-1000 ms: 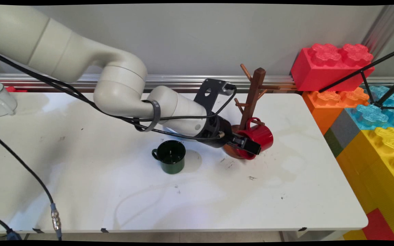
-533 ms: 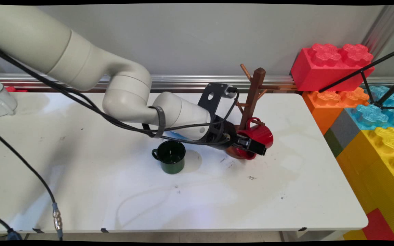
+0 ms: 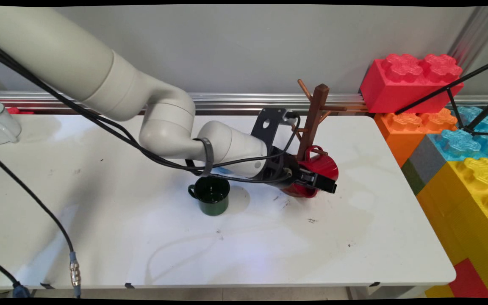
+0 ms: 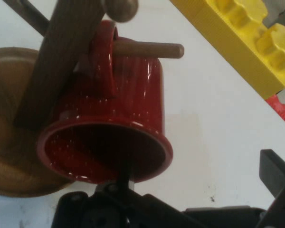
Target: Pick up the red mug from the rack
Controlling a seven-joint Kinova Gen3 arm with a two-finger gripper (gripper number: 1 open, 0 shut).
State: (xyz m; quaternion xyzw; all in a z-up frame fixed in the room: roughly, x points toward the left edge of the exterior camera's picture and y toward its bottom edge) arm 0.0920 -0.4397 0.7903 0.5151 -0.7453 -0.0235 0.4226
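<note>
Main view shows three mugs on the white table (image 3: 100, 237). Nearest the front edge, about mid-table, stands one dark green mug (image 3: 212, 195), upright, handle to the left. Just behind and to its right, the black gripper (image 3: 318, 182) is spread wide around the rim of one red mug (image 3: 318, 171); in the hand view one finger (image 4: 126, 175) reaches inside the mouth of the red mug (image 4: 109, 128) and the other finger (image 4: 275, 173) stands well clear outside it. That mug lies tilted, its handle over a lower peg of the single wooden mug tree (image 3: 314, 123), whose round base sits about midway between the table's back and front edges. One white mug (image 3: 0, 123) sits at the back left corner. Past the right edge stand stacked giant toy bricks (image 3: 443, 127).
</note>
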